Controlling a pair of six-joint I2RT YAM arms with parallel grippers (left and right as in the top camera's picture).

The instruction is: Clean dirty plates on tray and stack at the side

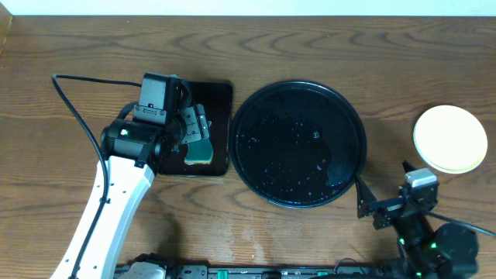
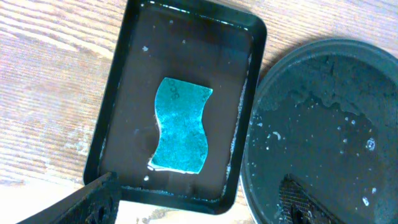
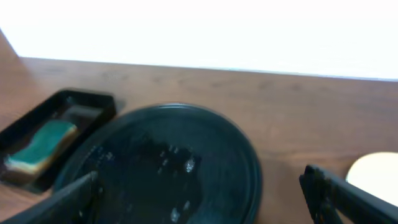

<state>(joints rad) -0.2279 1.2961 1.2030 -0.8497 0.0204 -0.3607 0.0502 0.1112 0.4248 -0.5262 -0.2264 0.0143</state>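
Note:
The round black tray [image 1: 298, 143] lies at the table's centre, wet with droplets and bare of plates; it also shows in the left wrist view [image 2: 323, 124] and the right wrist view [image 3: 168, 162]. The plates [image 1: 449, 138] sit stacked on the table to the tray's right, pale yellow on top with a mint-green edge below; the stack's edge shows in the right wrist view [image 3: 373, 171]. My left gripper [image 1: 198, 128] [image 2: 199, 205] is open and empty above a blue-green sponge [image 2: 180, 124]. My right gripper [image 1: 384, 190] [image 3: 205, 199] is open and empty, near the tray's front right rim.
A smaller rectangular black tray [image 1: 221, 93] [image 2: 186, 50] [image 3: 74, 102] lies left of the round tray, close beside it, holding the sponge [image 1: 199, 147] [image 3: 40, 149]. A black cable [image 1: 77, 116] runs across the left of the table.

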